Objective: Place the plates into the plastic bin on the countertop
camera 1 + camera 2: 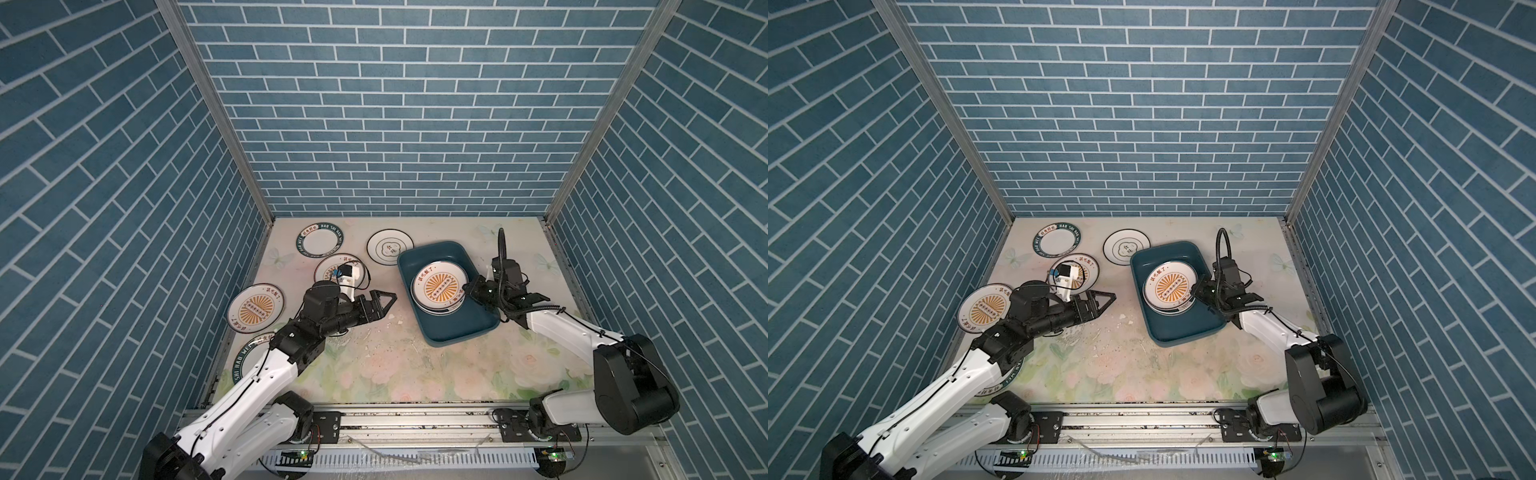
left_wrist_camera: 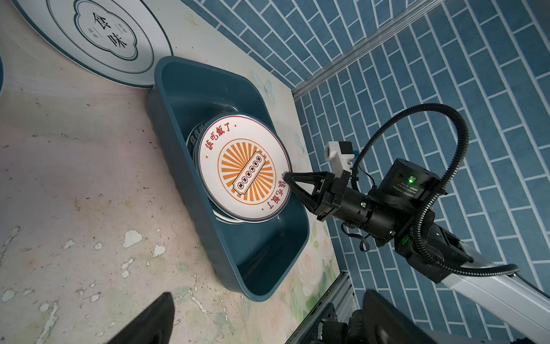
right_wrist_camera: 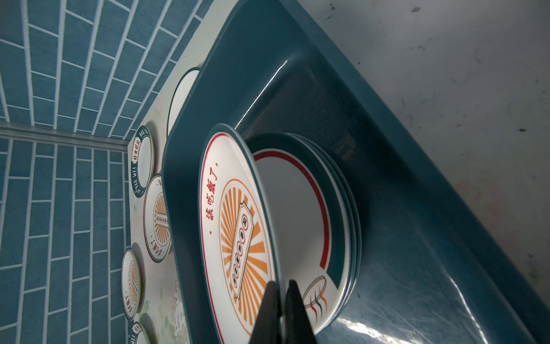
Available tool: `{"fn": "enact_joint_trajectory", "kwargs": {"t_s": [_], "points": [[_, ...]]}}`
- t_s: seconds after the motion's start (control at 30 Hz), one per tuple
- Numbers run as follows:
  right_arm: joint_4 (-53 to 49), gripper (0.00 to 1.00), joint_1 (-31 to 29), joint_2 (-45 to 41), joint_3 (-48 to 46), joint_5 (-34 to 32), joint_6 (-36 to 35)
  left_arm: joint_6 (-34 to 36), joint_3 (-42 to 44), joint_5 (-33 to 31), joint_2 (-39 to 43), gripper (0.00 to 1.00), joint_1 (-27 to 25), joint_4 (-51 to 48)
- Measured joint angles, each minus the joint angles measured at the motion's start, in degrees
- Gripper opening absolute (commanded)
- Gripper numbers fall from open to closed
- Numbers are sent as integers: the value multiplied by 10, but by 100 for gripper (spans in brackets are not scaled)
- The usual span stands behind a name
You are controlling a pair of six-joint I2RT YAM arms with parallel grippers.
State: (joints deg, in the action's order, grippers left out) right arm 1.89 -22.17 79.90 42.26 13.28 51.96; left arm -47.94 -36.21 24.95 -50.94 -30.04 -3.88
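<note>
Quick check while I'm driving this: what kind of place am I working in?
Probably a mock kitchen cell for robot trials, not a real kitchen: blue brick-print wall panels in aluminium framing, a flower-printed countertop, and two arms mounted on a front rail.

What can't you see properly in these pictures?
- Stack in the plastic bin: the top sunburst plate covers it in both top views; count unclear.
- Front lettered plate: left arm hides most, top views.
- Cloud plate: cut off by the left wrist view's edge.
</note>
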Motion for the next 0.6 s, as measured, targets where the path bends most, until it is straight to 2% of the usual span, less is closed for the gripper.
{"fn": "enact_joint_trajectory", "kwargs": {"t_s": [0.6], "points": [[24, 0, 1, 64, 11, 6, 0, 9, -12, -9, -21, 100, 0, 1]]}}
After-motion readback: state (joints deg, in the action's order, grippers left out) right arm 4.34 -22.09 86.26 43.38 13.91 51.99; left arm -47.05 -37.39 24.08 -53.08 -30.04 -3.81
